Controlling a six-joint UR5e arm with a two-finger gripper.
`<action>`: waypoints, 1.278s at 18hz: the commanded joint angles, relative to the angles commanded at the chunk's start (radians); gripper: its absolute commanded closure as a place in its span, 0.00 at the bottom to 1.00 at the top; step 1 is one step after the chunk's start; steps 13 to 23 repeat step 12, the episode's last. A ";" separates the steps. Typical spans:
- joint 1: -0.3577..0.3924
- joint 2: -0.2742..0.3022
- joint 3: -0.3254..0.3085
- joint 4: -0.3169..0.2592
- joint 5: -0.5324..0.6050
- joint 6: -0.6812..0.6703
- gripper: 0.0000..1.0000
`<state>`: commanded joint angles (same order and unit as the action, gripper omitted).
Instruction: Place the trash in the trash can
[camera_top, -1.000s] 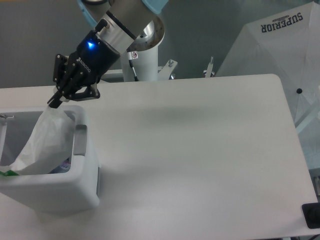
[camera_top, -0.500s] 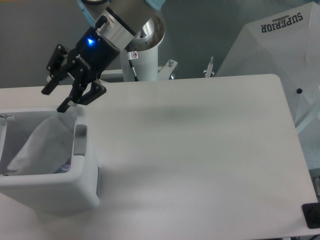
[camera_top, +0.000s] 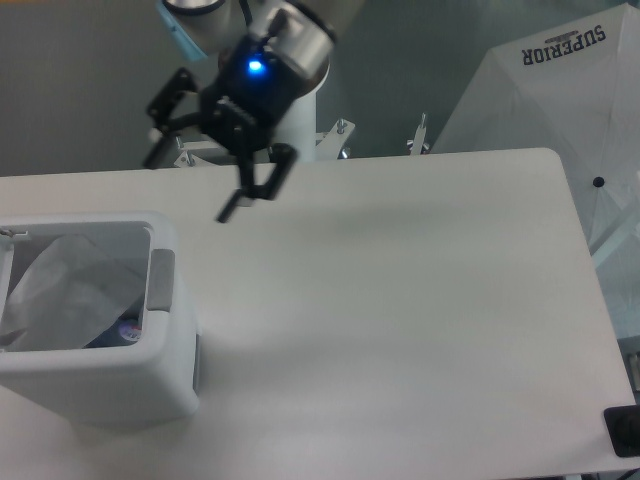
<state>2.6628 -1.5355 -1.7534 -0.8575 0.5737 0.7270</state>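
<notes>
Spread wide and empty, the gripper (camera_top: 190, 185) hangs above the white table (camera_top: 400, 300), its two black fingers (camera_top: 240, 196) splayed apart with nothing between them. One finger reaches down toward seven o'clock over the tabletop, the other points off past the table's far edge at about nine o'clock. A blue light glows on the wrist just above the fingers, and the arm rises from there toward twelve o'clock, in front of its white pedestal.

From the gripper, the trash can (camera_top: 165, 345) sits at roughly seven o'clock, at the left edge of the view, a boxy white bin with thick walls and a grey patch on its right rim. Inside it lies the plastic bag (camera_top: 60, 290), translucent white and crumpled, filling most of the opening. Tucked beside the bag at the bin's inner right corner is a bit of blue, the label of the bottle (camera_top: 125, 330); the rest of the bottle is hidden by the bag and the wall.

At three o'clock from the arm stands a white umbrella (camera_top: 545, 100) printed with dark letters.
</notes>
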 joint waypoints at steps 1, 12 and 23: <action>0.002 0.000 0.029 0.011 0.002 0.003 0.00; 0.002 -0.009 0.097 0.021 0.170 0.080 0.00; 0.002 -0.009 0.097 0.021 0.170 0.080 0.00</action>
